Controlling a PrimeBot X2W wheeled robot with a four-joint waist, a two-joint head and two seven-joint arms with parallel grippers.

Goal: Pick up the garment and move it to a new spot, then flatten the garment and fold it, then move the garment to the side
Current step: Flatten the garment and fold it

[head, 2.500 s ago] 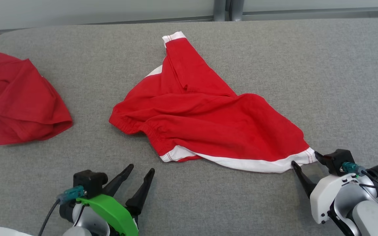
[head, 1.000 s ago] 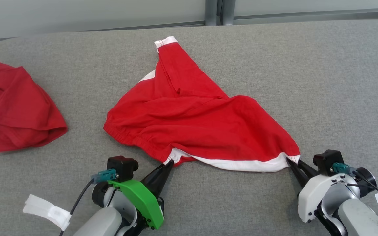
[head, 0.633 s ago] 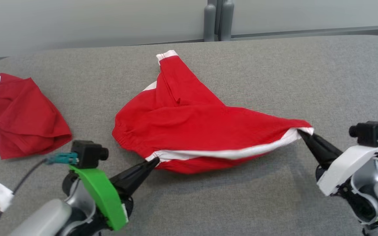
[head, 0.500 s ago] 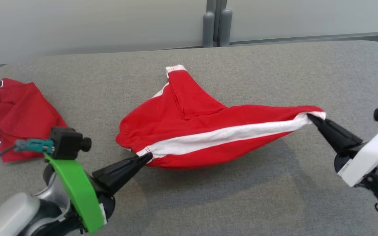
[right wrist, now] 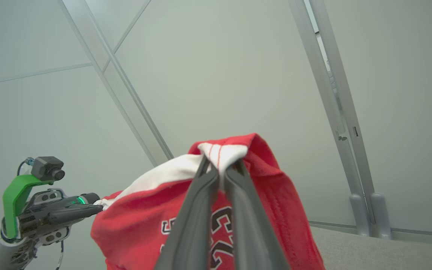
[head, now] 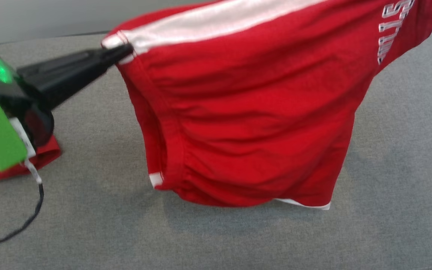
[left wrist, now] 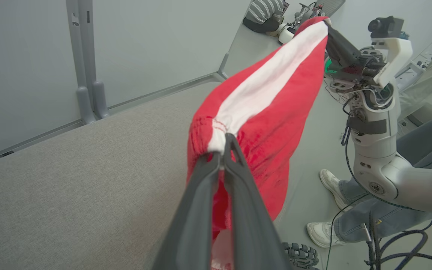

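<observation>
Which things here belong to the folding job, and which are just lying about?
Job: red shorts, held up at the white band by the left gripper and right gripper, both shut; grey table.
Lying about: second red garment at the table's left; person's shoes.

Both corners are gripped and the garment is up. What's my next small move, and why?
Probably raise both arms a little before carrying: the garment hangs from the left gripper and right gripper, but its lower hem looks close to the table.
</observation>
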